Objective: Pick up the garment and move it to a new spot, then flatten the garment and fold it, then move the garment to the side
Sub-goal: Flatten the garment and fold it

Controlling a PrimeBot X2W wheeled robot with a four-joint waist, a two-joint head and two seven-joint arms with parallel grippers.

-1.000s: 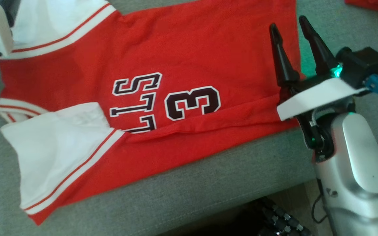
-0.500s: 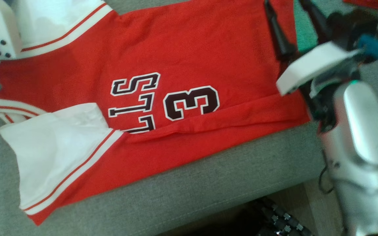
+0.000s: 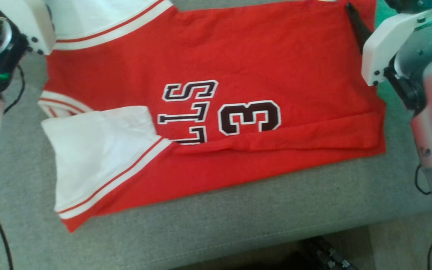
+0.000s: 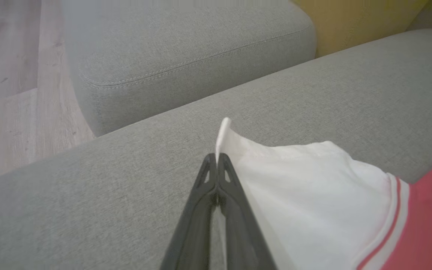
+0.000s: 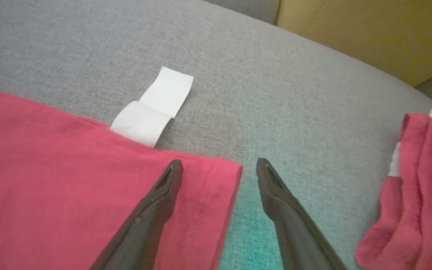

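Left gripper clamped on sleeve edge. Right gripper apart, straddling jersey hem corner; long axis runs between both grippers.

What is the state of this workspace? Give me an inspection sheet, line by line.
Surface: grey sofa cushion, with the jersey spread across it.
Job's things: red jersey lying flat, near edge folded over.
Clutter: white slip at the jersey's far edge; second red garment bunched apart from the jersey.
End effectors: left end effector shut on the white sleeve; right end effector open, one finger over the jersey's corner, the other over bare cushion.
Cables: dark cable by the left forearm; another by the right.
Surroundings: wooden floor, yellow cushion.
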